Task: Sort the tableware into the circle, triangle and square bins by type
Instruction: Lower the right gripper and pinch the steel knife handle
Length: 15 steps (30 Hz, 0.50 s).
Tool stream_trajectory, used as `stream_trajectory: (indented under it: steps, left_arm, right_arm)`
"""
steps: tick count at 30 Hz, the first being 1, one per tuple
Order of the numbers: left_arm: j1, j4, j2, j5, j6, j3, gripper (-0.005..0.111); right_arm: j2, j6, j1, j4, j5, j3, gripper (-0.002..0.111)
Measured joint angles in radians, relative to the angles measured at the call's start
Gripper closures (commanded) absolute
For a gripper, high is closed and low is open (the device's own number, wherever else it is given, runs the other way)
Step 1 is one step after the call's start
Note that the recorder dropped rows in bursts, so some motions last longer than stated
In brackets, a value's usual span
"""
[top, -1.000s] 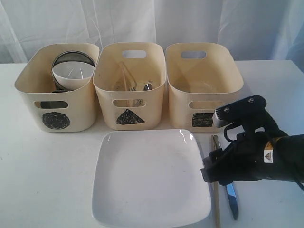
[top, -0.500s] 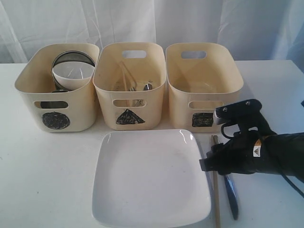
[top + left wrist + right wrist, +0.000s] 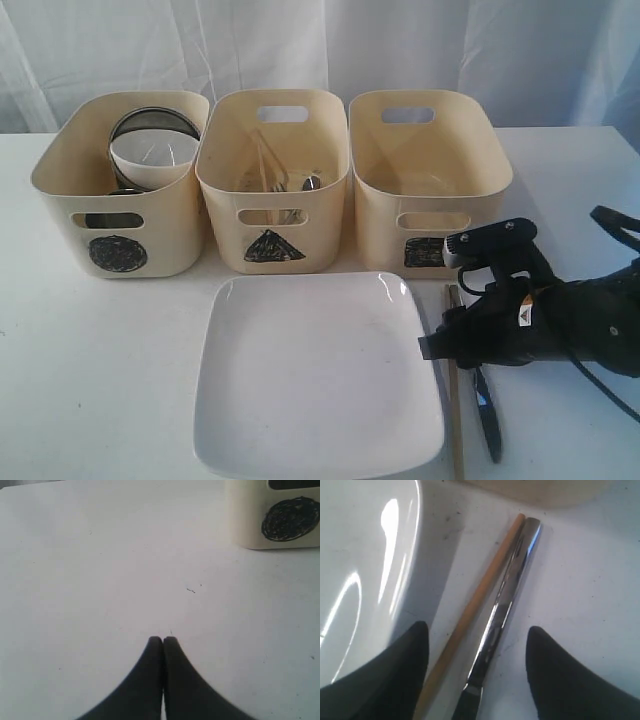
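My right claw (image 3: 476,632) spread, either side of wooden chopstick (image 3: 486,580) and steel knife (image 3: 512,580), side by side on the worktop (image 3: 100,555), just beside the white plate (image 3: 315,375), square-marked bin (image 3: 375,225) behind, my left claw (image 3: 162,640) pressed together near circle-marked bin (image 3: 272,525)

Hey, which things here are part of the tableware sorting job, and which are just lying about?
Job: circle bin, triangle bin, square bin, square white plate, wooden chopstick, steel knife, small white bowl, steel vessel behind it, cutlery in the triangle bin.

Just surroundings: white table, white curtain.
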State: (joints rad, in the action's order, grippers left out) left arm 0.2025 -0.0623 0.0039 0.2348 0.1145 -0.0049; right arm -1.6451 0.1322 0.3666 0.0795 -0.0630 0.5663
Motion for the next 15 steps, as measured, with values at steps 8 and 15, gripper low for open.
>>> stream_trajectory:
  steps: [8,15]
  left_arm:
    - [0.0,0.0,0.0,0.0,0.0,0.0,0.107]
    - [0.0,0.0,0.0,0.0,0.0,0.0,0.107]
  right_arm:
    - [-0.013,-0.017,-0.009,0.0,-0.002,0.019,0.054]
    - [-0.013,-0.019,-0.068,0.0,0.0,0.019,0.054]
